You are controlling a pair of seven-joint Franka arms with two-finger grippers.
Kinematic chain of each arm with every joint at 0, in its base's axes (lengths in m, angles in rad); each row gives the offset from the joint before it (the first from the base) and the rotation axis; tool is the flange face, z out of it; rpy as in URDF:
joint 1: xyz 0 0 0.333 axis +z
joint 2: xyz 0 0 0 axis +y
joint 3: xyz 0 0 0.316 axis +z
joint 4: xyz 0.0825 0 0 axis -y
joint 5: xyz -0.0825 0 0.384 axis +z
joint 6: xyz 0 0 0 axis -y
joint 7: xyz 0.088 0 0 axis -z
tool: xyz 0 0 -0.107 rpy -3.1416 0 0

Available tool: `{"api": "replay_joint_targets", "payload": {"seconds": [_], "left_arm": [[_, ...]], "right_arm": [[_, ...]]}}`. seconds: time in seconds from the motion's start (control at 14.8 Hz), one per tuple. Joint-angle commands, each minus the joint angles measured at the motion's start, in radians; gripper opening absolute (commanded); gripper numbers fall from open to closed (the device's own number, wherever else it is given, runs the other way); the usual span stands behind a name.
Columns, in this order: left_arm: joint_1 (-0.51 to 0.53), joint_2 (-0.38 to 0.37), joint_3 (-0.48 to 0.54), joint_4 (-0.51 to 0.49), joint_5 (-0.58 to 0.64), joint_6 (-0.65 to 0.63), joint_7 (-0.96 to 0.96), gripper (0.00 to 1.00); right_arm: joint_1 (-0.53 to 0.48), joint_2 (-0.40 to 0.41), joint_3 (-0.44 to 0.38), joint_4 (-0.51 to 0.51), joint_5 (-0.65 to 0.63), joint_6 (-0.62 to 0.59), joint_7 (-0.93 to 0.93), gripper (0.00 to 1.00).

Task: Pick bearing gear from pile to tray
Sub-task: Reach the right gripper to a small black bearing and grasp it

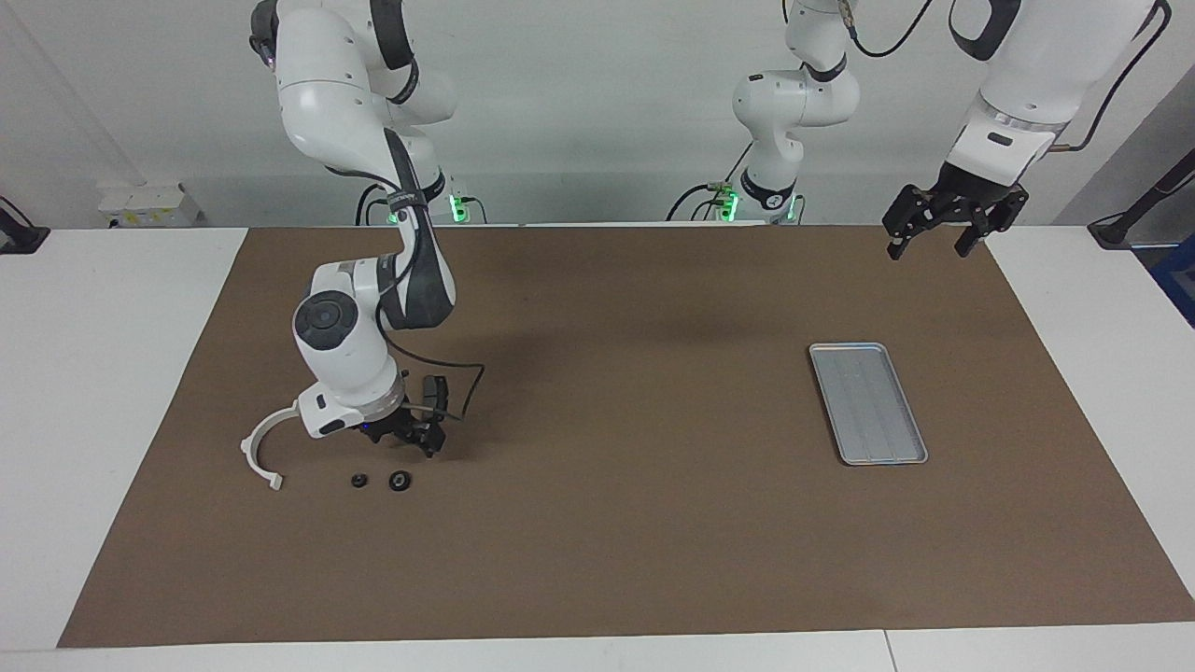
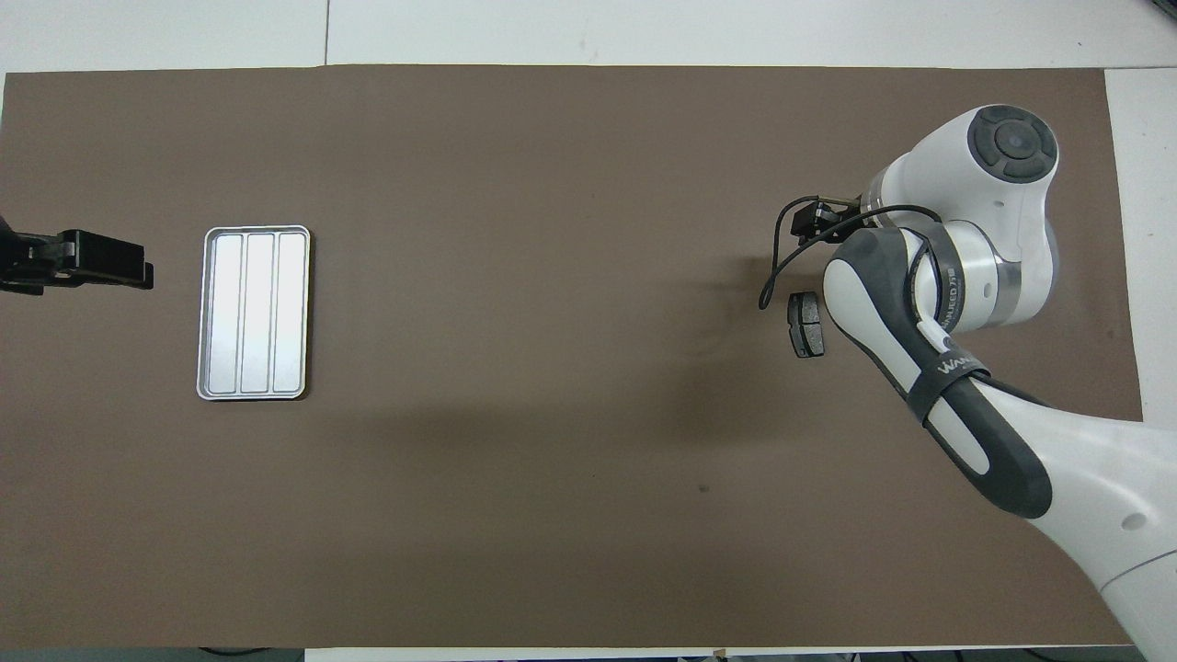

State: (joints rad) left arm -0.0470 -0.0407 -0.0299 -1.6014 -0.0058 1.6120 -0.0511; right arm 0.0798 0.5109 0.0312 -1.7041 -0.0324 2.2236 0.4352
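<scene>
The right gripper (image 1: 411, 442) hangs low over the pile, jaws spread and empty. The larger round piece (image 1: 400, 481) lies on the mat just below the fingertips, apart from them, the smaller piece (image 1: 358, 481) beside it. The left gripper (image 1: 943, 233) waits with jaws spread, well apart from the tray (image 1: 868, 402).

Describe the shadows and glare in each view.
Facing view: a soft dark shadow lies on the mat beside the right gripper; the tray looks dull grey. Overhead view: the tray glares bright white, and broad faint arm shadows cross the mat's middle.
</scene>
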Motion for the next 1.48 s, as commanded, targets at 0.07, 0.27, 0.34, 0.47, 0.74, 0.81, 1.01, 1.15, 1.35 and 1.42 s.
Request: {"api": "replay_joint_targets", "payload": {"seconds": [0.07, 0.27, 0.34, 0.47, 0.74, 0.81, 1.01, 1.15, 1.35, 1.42], "left_arm": [[-0.01, -0.014, 0.007, -0.018, 0.009, 0.014, 0.011, 1.0], [-0.01, -0.014, 0.007, -0.018, 0.009, 0.011, 0.005, 1.0], [-0.004, -0.014, 0.007, -0.018, 0.009, 0.014, 0.005, 1.0], [0.004, -0.016, 0.008, -0.02, 0.009, 0.0, 0.008, 1.0], [0.004, -0.013, 0.01, -0.018, 0.01, 0.014, 0.01, 1.0], [0.007, -0.016, 0.012, -0.02, 0.009, 0.006, 0.004, 1.0], [0.007, -0.043, 0.013, -0.079, 0.01, 0.026, 0.004, 1.0], [0.01, -0.056, 0.015, -0.112, 0.01, 0.061, 0.004, 1.0], [0.015, -0.059, 0.016, -0.123, 0.01, 0.055, -0.004, 1.0], [0.015, -0.059, 0.016, -0.121, 0.01, 0.069, -0.013, 1.0]], "right_arm": [[-0.015, 0.063, 0.004, 0.073, -0.04, 0.016, 0.027, 1.0], [-0.012, 0.104, 0.004, 0.126, -0.046, 0.014, 0.03, 1.0], [-0.014, 0.113, 0.004, 0.138, -0.046, 0.014, 0.034, 1.0], [-0.017, 0.117, 0.003, 0.142, -0.046, 0.016, 0.036, 1.0], [-0.017, 0.133, 0.003, 0.147, -0.046, 0.021, 0.065, 0.99], [-0.017, 0.133, 0.003, 0.147, -0.044, 0.028, 0.066, 0.97], [-0.017, 0.133, 0.003, 0.147, -0.041, 0.028, 0.08, 0.85], [-0.017, 0.133, 0.004, 0.147, -0.041, 0.028, 0.085, 0.69], [-0.017, 0.133, 0.004, 0.147, -0.037, 0.031, 0.086, 0.56], [-0.017, 0.133, 0.004, 0.147, -0.034, 0.033, 0.086, 0.53]]}}
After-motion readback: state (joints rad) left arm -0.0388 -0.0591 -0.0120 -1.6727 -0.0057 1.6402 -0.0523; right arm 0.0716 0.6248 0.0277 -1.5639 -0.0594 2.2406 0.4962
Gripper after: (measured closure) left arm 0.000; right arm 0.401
